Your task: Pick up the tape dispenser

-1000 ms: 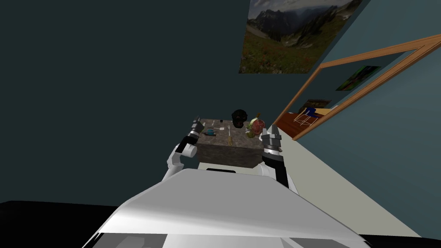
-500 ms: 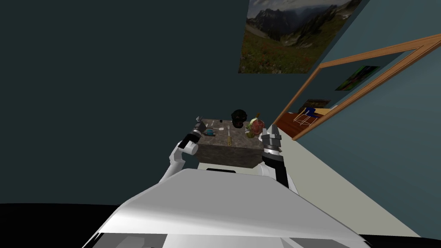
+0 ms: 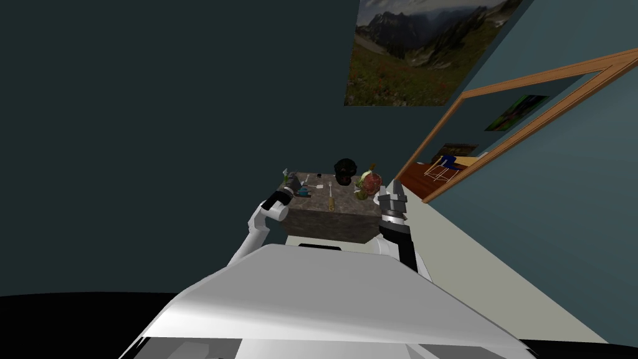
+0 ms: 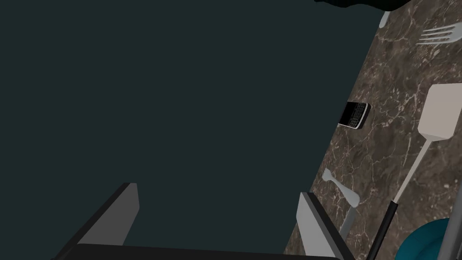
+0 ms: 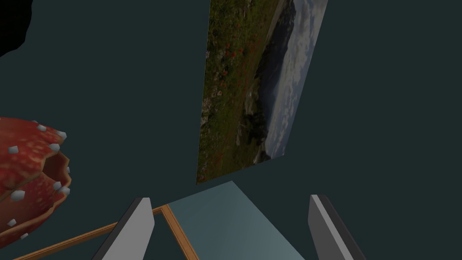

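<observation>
1. Left gripper [image 3: 290, 182] hovers at the stone-look table's [image 3: 330, 218] left edge. Fingers wide, nothing held.
2. Teal tape dispenser [image 3: 303, 190] sits mid-frame, just right of it, so the grab looks close.
3. Right gripper [image 3: 392, 188] idles, also wide.

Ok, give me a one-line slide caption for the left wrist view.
Left gripper, fingers open, at the edge of the marble tabletop, beside a spatula, phone and teal tape dispenser.
</observation>
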Tool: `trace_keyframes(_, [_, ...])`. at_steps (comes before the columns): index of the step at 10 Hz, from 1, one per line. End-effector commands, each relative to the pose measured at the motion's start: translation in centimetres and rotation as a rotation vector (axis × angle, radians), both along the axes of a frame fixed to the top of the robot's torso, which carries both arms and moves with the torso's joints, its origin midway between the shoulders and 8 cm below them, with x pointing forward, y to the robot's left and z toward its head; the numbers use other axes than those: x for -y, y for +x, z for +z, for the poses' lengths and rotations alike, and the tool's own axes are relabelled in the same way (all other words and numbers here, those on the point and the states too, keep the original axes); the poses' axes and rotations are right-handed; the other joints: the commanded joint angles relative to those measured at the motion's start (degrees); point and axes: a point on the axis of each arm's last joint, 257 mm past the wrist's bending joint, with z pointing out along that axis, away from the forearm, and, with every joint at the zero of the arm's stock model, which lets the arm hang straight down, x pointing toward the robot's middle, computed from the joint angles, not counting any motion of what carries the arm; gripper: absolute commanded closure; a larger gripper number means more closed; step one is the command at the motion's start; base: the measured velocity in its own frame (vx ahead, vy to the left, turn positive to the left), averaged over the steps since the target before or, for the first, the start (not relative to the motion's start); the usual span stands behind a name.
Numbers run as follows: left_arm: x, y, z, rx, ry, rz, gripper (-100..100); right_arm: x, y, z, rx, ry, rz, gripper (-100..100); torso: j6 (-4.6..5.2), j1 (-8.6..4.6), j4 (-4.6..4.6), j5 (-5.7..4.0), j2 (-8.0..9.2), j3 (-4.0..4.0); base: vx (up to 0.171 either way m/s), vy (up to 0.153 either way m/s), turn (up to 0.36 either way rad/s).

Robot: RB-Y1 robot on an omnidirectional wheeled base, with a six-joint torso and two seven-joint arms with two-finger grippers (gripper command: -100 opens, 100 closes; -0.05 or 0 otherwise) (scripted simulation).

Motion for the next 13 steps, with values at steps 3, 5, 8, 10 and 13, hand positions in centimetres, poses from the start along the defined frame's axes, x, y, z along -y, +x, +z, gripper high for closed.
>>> trace_keyframes(3, [1.2,1.3,-2.4,-0.116,-0.004,-0.039,-100,0.0,0.0,0.0,0.000,0.000,0.000,0,0.00,-0.02,0.00,0.00,0.00,0.00,0.000,-0.016,-0.001])
trace_keyframes(5, [1.6,1.8,-3.7,-0.177,-0.003,-0.052,-100,0.0,0.0,0.0,0.000,0.000,0.000,0,0.00,-0.01,0.00,0.00,-0.01,-0.01,0.005,-0.016,-0.001])
trace_keyframes(8, [1.9,2.1,-5.5,-0.263,0.007,-0.060,-100,0.0,0.0,0.0,0.000,0.000,0.000,0,0.00,-0.01,0.00,0.00,-0.03,-0.02,0.006,-0.014,-0.002])
trace_keyframes(10, [2.1,2.5,-6.5,-0.314,0.008,-0.068,-100,0.0,0.0,0.0,0.000,0.000,0.000,0,0.00,0.02,0.00,0.00,-0.02,-0.01,0.007,-0.007,-0.001])
trace_keyframes(13, [2.1,2.6,-8.3,-0.399,0.019,-0.068,-100,0.0,0.0,0.0,0.000,0.000,0.000,0,0.00,-0.02,-0.01,0.00,-0.04,-0.02,0.009,-0.015,-0.002])
